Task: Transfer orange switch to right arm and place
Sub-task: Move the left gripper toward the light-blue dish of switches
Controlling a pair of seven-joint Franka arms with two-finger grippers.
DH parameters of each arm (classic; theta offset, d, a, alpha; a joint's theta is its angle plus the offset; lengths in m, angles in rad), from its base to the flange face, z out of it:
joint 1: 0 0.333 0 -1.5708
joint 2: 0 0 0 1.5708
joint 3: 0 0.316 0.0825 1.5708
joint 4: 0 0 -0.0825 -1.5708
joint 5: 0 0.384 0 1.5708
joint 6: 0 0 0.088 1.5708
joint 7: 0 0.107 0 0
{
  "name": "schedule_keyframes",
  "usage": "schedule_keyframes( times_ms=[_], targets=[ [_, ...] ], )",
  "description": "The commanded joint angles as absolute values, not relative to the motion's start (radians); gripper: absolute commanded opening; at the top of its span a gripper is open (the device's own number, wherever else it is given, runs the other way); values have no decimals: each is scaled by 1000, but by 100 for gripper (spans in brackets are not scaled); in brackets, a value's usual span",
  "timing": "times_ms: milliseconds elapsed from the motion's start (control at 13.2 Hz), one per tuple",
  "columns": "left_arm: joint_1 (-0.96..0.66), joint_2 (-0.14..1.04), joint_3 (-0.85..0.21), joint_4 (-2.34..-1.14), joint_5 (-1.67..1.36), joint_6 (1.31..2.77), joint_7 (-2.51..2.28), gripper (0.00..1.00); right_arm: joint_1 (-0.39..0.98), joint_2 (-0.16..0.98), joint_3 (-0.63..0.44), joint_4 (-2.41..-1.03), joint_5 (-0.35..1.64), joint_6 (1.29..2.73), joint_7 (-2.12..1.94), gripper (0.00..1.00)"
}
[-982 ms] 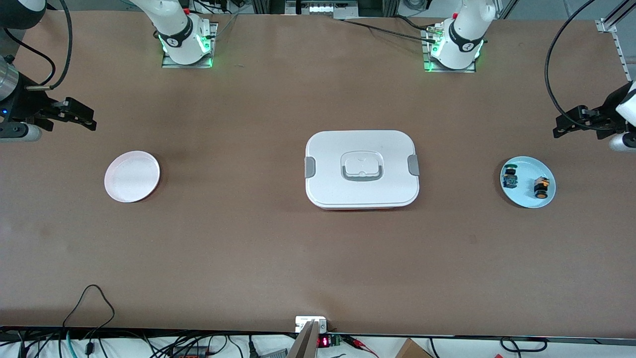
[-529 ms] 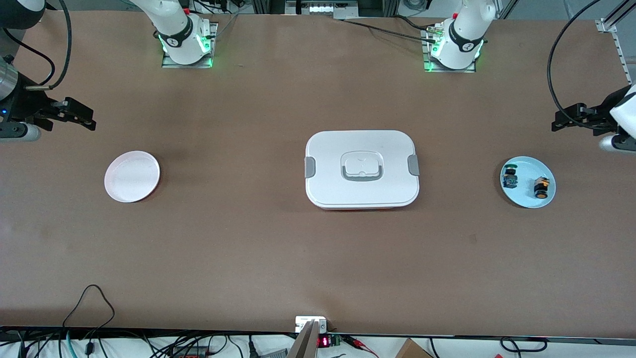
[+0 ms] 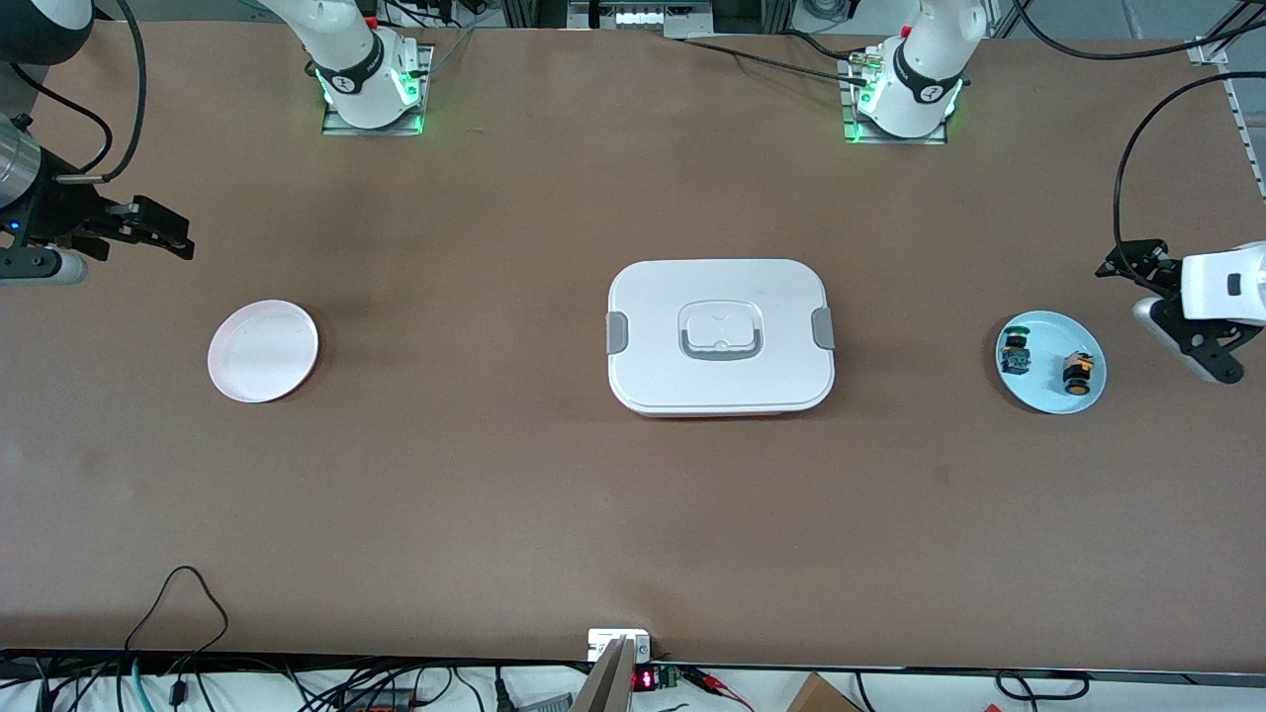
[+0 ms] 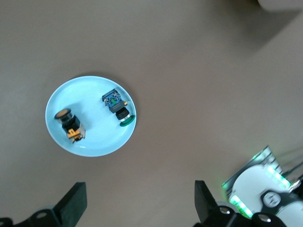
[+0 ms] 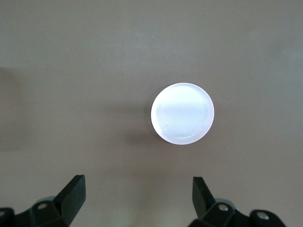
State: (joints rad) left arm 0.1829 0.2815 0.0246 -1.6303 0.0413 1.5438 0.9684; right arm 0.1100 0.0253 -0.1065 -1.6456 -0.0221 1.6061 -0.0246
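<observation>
Running off the front view's edges, both arms show only in part; the orange switch (image 3: 1078, 371), black-bodied and orange-capped, lies at the blue plate's (image 3: 1048, 394) four o'clock. Left wrist view: left gripper (image 4: 137, 203) spread wide. Right wrist view: right gripper (image 5: 138, 196) spread above the pink plate (image 5: 182, 114).

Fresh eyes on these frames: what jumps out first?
The big white lidded box at the table's middle. Next, the light-blue plate toward the left arm's end, holding the orange switch and a green-capped switch side by side, apart. A pale pink plate lies toward the right arm's end; the left gripper and right gripper hang open above the table near their plates.
</observation>
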Motion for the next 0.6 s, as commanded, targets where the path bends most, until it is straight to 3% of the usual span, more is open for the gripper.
schedule_keyframes(
  times_ms=[0,227,529],
  targets=[
    [201,313,18,-1617,63,1575,1150,100,109,31,-109,-1618,-20,1586,-14,100],
    [245,379,17,-1640,60,1718,1409,100,107,31,-109,-1618,-20,1586,-14,100],
    [301,364,14,-1810,58,1958,1667,100,109,32,-109,-1618,-20,1586,-12,100]
  ],
)
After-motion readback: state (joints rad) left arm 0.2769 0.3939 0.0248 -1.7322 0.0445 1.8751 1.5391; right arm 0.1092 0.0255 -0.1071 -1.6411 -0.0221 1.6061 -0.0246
